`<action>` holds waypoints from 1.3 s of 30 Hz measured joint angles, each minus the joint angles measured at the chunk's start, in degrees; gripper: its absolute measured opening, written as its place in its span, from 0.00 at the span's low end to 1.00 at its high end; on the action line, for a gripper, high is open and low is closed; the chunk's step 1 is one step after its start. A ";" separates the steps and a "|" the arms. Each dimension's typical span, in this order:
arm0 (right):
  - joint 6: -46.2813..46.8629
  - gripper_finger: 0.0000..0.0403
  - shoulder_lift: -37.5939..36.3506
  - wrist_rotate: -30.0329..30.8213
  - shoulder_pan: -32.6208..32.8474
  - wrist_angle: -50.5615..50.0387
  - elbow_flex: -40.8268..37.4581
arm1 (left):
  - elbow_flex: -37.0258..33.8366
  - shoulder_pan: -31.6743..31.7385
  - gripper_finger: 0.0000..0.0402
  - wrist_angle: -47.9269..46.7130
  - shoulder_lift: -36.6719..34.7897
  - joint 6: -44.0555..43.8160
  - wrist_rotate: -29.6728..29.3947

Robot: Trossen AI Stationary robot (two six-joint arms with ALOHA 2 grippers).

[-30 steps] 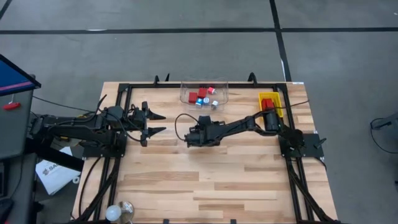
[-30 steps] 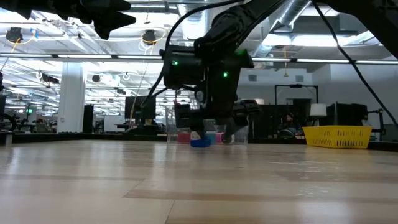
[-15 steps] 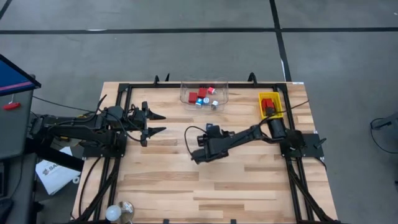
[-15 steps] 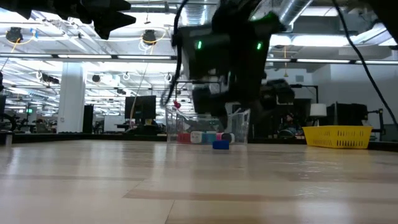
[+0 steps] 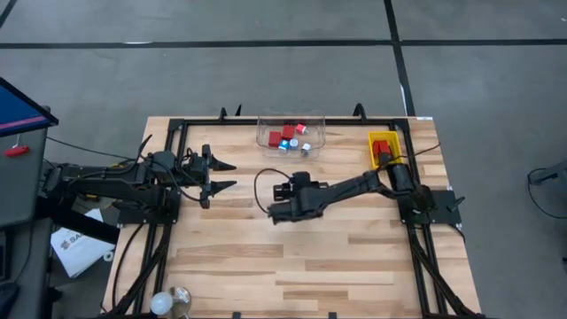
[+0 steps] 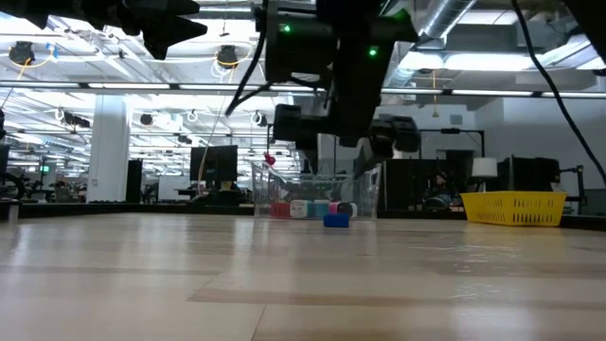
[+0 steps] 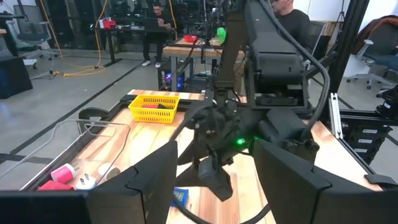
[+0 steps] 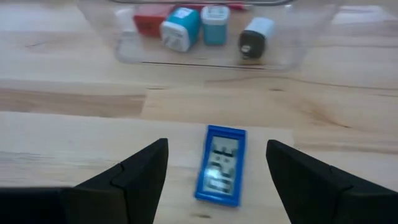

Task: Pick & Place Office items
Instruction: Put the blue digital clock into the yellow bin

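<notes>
— Where's the right gripper?

— I've got it hanging mid-table, fingers spread wide, empty. The flat blue rectangle lies on the wood between them, just short of the clear tub.

— And the left gripper?

— Parked, fingers apart.

A flat blue rectangle lay on the wooden table, between the two dark fingers, which stood apart and clear of it. At twelve o'clock, a clear tub held a red block, two blue-and-white pieces and what looked like a dark-and-white plug.
</notes>
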 joint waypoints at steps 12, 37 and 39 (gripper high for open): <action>-2.13 0.66 0.45 -2.64 -2.51 5.41 -3.19 | 0.00 0.00 0.52 -0.07 0.00 0.13 0.00; -5.52 0.66 0.46 -4.42 -2.67 12.90 -7.10 | 0.00 0.00 0.52 -0.09 0.00 0.04 -0.01; -5.55 0.66 0.46 -4.54 -2.65 12.89 -7.10 | 0.00 0.00 0.52 -0.09 0.00 0.04 -0.01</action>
